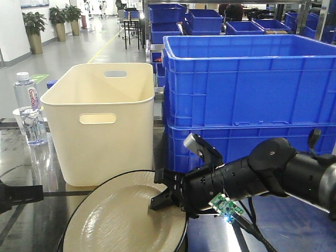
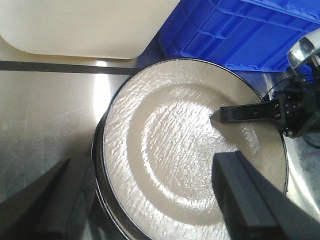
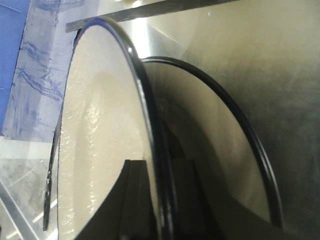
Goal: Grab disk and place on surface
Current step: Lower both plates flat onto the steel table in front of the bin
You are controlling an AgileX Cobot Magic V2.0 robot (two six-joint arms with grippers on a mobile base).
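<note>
disk (image 1: 118, 220) rim in right tool (image 1: 160, 199)

I am reading only one piece of print: white lettering running up the red label of the water bottle (image 1: 29, 107) at the surface's (image 1: 47, 226) far left. It is looking like "Ganten", though the last letters are blurring.

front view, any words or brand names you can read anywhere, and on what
"Gant...": white letters running up the red label of the water bottle; the ending is too blurred to read.
wall poster: too blurred to read.
disk, cream bin, blue crates: no text visible.
</note>
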